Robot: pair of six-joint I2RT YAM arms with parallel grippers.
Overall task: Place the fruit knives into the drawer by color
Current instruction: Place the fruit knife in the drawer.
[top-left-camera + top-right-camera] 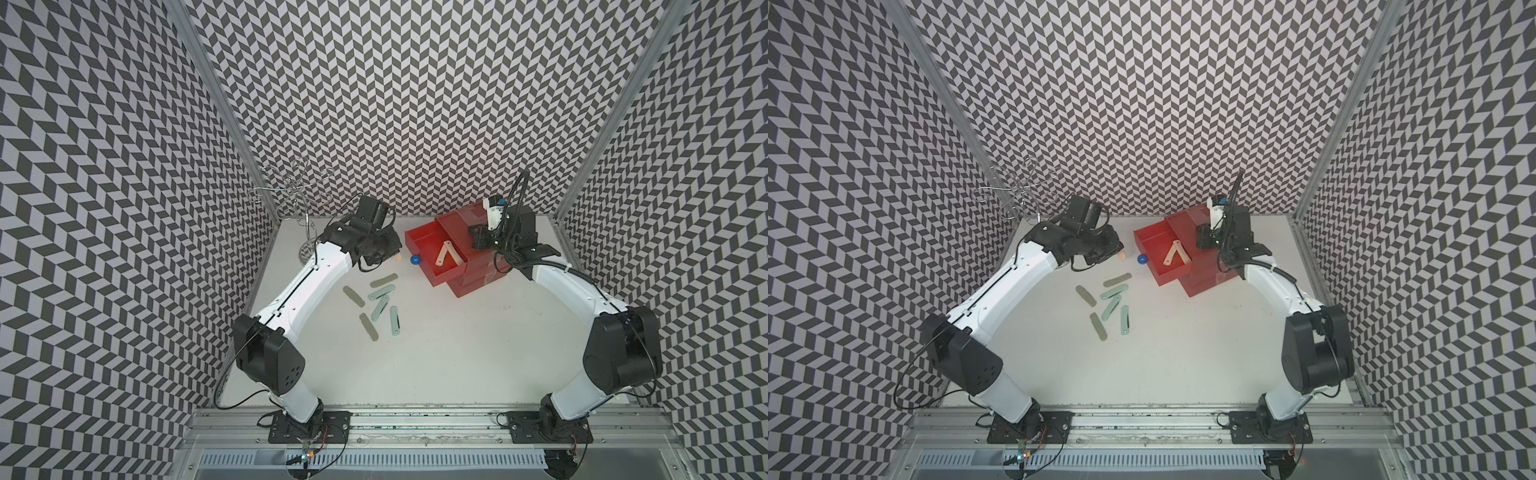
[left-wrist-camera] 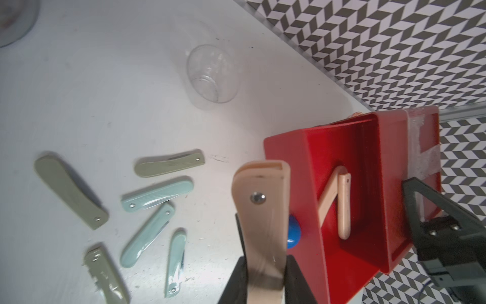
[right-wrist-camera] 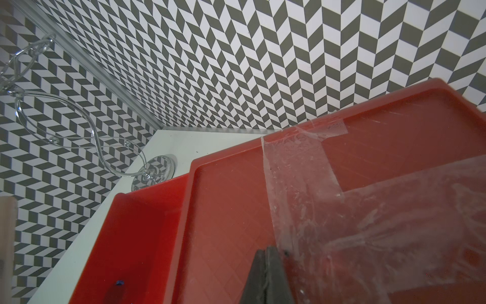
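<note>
At left gripper (image 2: 265, 271), peach folded knife (image 2: 259, 210)

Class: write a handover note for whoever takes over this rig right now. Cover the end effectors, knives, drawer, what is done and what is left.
Left end effector: shut on a peach knife, beside the open top drawer.
Right end effector: shut, empty, tips at the red drawer box, on its taped top.
Done: two peach knives lie in the top drawer.
Left: drop the held knife in. Three green knives and three mint knives lie on the table, each colour needing its own drawer.
</note>
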